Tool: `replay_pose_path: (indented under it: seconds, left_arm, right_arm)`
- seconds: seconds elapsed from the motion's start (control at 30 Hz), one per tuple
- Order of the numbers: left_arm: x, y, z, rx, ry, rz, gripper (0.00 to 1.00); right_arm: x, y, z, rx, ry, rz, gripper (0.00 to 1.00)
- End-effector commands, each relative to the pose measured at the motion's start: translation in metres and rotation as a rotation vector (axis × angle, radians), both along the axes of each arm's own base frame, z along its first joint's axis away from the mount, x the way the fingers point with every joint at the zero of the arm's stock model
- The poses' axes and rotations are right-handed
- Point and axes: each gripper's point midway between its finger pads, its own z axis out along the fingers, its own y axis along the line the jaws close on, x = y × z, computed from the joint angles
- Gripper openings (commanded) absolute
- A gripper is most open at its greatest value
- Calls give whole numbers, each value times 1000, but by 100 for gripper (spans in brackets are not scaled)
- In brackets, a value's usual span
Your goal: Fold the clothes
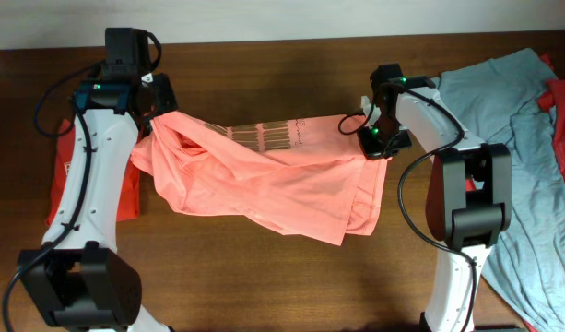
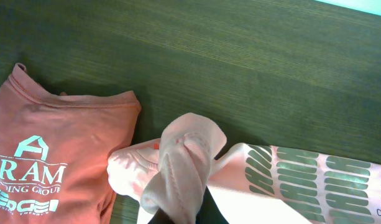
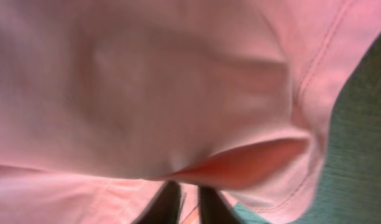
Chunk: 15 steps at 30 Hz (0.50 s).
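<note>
Salmon-pink T-shirt (image 1: 264,180) lies stretched across the middle of the dark, fine-grained wooden bench (image 1: 264,286), which has a pale strip (image 1: 264,18) along its far edge. The cloth is thin and creased, with faint striped print. The left tool (image 1: 156,106) pinches a twisted bunch of it. The right tool (image 3: 189,194) is closed narrowly on a seamed edge. Only the left wrist view reads "FRAM" on the orange-red shirt (image 2: 47,168). Only the overhead view shows the grey-blue shirt (image 1: 503,101) at the right.
</note>
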Motion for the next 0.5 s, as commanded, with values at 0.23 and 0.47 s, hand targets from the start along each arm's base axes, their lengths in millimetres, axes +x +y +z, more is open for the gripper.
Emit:
replay_pose_path:
  seconds: [0.23, 0.47]
  left_arm:
    - [1, 0, 8, 14, -15, -11, 0]
    - [1, 0, 7, 14, -14, -11, 1]
  right_arm:
    - [42, 2, 13, 8, -159, -73, 4]
    - [45, -2, 13, -20, -170, -76, 4]
